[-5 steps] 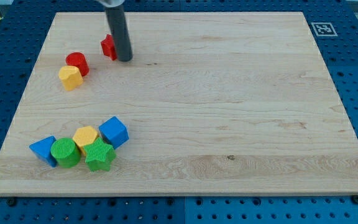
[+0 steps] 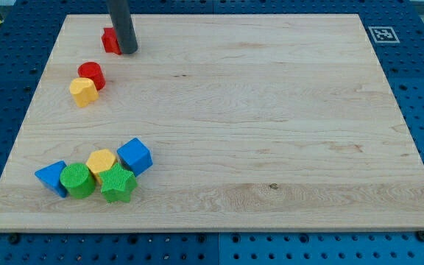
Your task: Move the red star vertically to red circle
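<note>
The red star (image 2: 110, 40) lies near the board's top left, partly hidden behind my rod. My tip (image 2: 127, 51) touches the star's right side. The red circle (image 2: 92, 74) sits below and a little left of the star, apart from it. A yellow block (image 2: 84, 91) touches the red circle's lower left.
A cluster lies at the bottom left: a blue triangle-like block (image 2: 51, 178), a green cylinder (image 2: 77, 180), a yellow hexagon-like block (image 2: 101, 160), a green star (image 2: 118, 184) and a blue cube (image 2: 135, 155). The wooden board (image 2: 271, 110) has a marker tag (image 2: 381, 34) beside its top right corner.
My tip has moved up and to the left, and the red star has slid up-left with it, about as far from the red circle as before.
</note>
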{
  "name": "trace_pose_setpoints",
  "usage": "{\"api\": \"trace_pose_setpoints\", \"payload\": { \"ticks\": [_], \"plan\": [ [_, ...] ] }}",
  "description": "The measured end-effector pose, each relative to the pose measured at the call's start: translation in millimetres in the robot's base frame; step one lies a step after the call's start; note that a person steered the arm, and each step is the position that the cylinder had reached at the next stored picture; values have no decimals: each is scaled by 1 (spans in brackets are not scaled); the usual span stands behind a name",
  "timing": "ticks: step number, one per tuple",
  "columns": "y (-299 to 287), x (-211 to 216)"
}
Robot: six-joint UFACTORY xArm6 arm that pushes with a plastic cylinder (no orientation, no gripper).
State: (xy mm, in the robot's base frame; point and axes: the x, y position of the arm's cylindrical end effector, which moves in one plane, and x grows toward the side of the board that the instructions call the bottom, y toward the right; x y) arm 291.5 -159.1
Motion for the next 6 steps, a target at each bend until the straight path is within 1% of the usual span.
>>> {"api": "trace_pose_setpoints", "payload": {
  "ticks": [1,2,3,4,5,6],
  "plan": [
    [0,11],
    [-16,14],
    [-50,8],
    [-64,-13],
    [-64,-26],
    [-64,-26]
  ]
}}
